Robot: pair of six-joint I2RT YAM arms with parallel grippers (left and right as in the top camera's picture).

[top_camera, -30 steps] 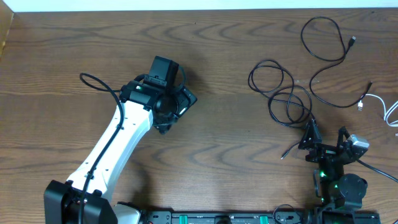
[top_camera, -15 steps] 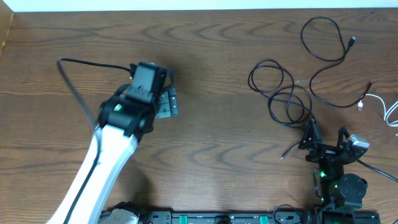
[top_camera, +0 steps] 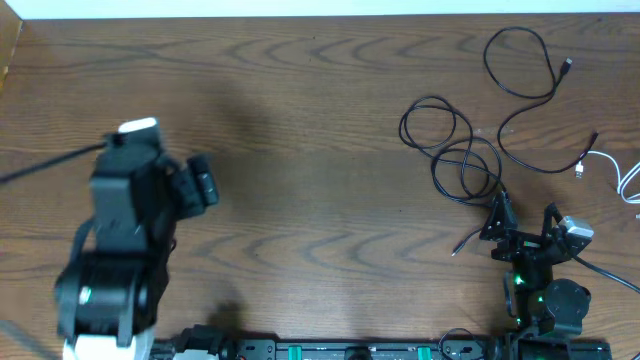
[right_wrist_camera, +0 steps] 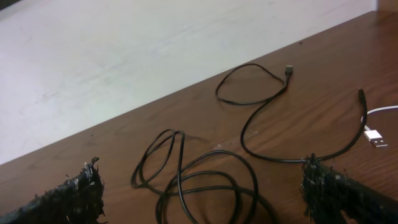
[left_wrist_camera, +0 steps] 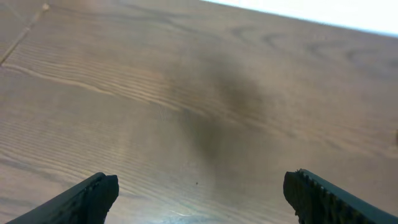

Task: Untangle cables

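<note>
Two black cables and one white cable lie at the right of the table. A coiled black cable (top_camera: 452, 150) (right_wrist_camera: 205, 186) has overlapping loops just beyond my right gripper (top_camera: 523, 222) (right_wrist_camera: 205, 199), which stands open and low with the coil's near loops showing between its fingers. The second black cable (top_camera: 528, 78) (right_wrist_camera: 255, 84) loops farther back. The white cable (top_camera: 612, 162) (right_wrist_camera: 377, 137) runs off the right edge. My left gripper (top_camera: 203, 183) (left_wrist_camera: 202, 196) is open over bare wood at the far left, nothing between its fingers.
The table's far edge (right_wrist_camera: 186, 81) borders a pale floor behind the cables. The left arm's dark wrist (top_camera: 110, 280) covers part of the front left. A black rail (top_camera: 350, 350) with the arm bases runs along the front edge.
My left arm has swung from the table's middle back toward the front left, its gripper staying open. The right arm and the cables have not moved.
</note>
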